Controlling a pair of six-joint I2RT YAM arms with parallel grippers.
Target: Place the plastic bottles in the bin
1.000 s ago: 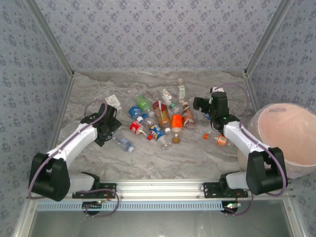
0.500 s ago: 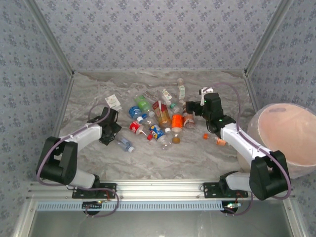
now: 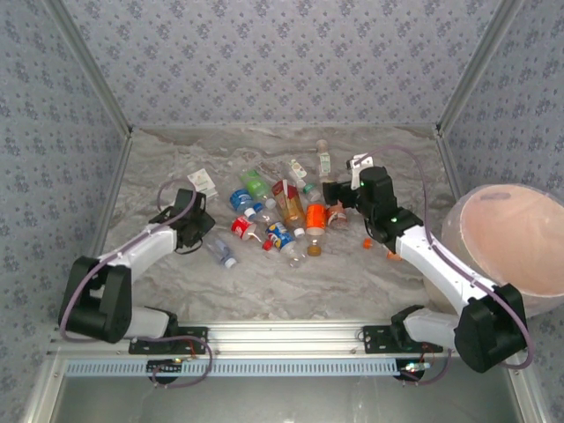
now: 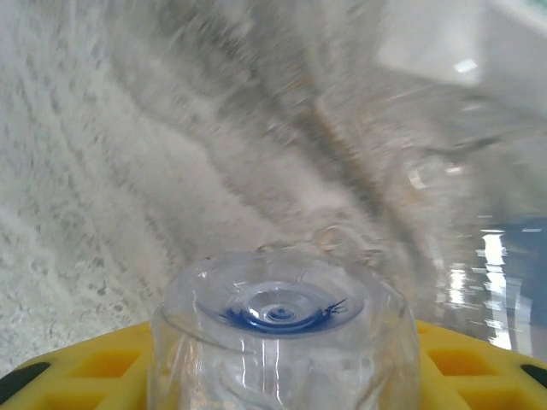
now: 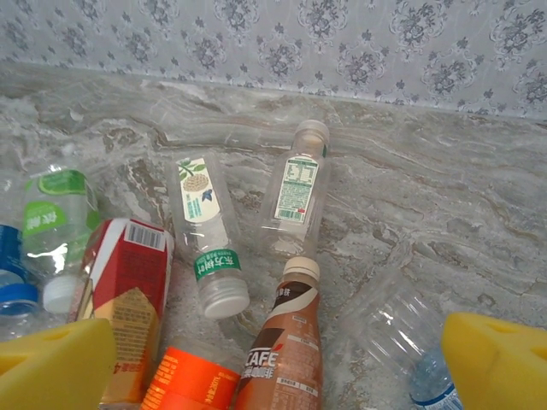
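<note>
Roughly a dozen plastic bottles [image 3: 282, 216] heaped mid-table, none in the bin [image 3: 507, 188].
From above: heap lying on marble table [image 3: 352, 278], well apart from pale pink bin at the right, inside bare; right gripper [image 3: 333, 192] over the heap's right end. Left wrist: left gripper [image 4: 282, 376] clamped on a clear bottle [image 4: 282, 333], base toward camera. Right wrist: yellow pads [image 5: 496, 359] spread wide above brown coffee bottle [image 5: 282, 354], red carton [image 5: 128, 273] alongside.
</note>
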